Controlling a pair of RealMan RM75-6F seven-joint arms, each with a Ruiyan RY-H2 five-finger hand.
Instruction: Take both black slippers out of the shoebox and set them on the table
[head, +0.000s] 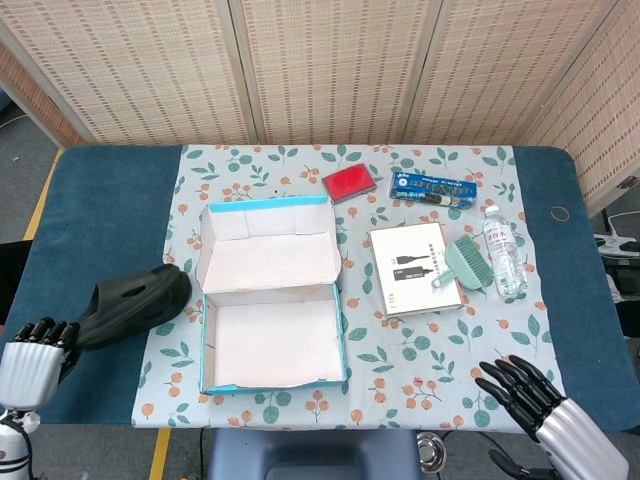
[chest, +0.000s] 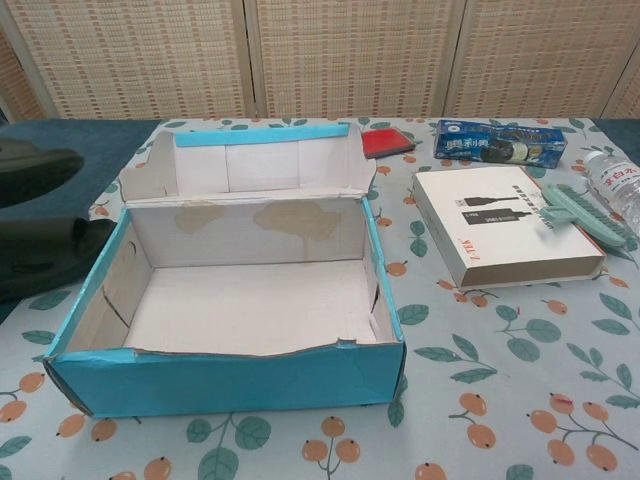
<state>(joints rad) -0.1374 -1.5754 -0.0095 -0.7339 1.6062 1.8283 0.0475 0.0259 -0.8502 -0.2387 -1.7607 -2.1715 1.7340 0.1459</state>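
Two views — high and low
Head view looks steeply down over the table; chest view sits low and close (both share the shoebox (head: 270, 300) (chest: 230, 375)).

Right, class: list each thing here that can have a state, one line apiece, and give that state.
shoebox: open, empty inside
black slippers: out of the box, one on the table's left part, one held above it
water bottle: lying on its side
left hand: holding nothing
right hand: fingers apart, holding nothing

One slipper is lying just left of the shoebox (head: 268, 300), the other is held in the air; the book (head: 413, 270) is lying right of it, the brush (head: 461, 262) resting on the book.
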